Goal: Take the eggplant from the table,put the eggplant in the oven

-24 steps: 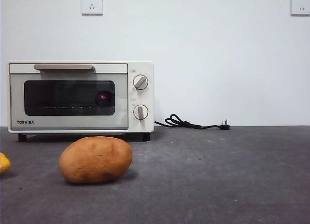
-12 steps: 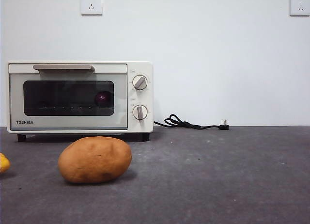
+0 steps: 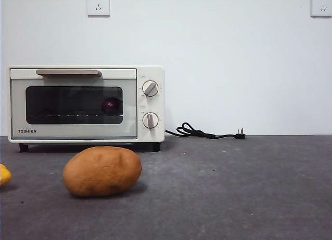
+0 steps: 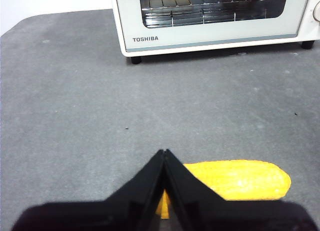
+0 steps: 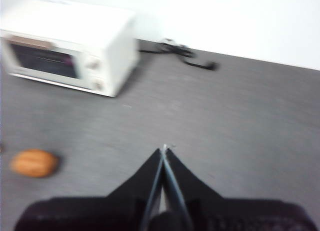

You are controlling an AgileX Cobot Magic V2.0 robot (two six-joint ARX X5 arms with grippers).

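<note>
Potato first: a round tan-brown potato (image 3: 102, 171) is seen nearest in the front view, lying on the flat dark grey speckled table (image 3: 233, 193) at about 7 o'clock of the picture. At 9 o'clock, on the edge, a sliver of a yellow object (image 3: 4, 174) is cut off; in the left wrist view it is shown as a long yellow piece (image 4: 240, 179) lying on the table beneath the left gripper (image 4: 164, 152), whose black jaws are pressed together with nothing between them. The right gripper (image 5: 164, 149) is held above bare table, jaws likewise closed on nothing.

Farther back, at 10 o'clock, the small cream-white Toshiba toaster oven (image 3: 85, 104) is stood with its dark glass door shut. Behind the glass, on the wire rack (image 4: 200, 15), a rounded dark-purple end of the eggplant (image 3: 110, 105) is visible, toward the knob side. A black power cord (image 3: 205, 132) is coiled on the table beside the oven, at the white wall.
</note>
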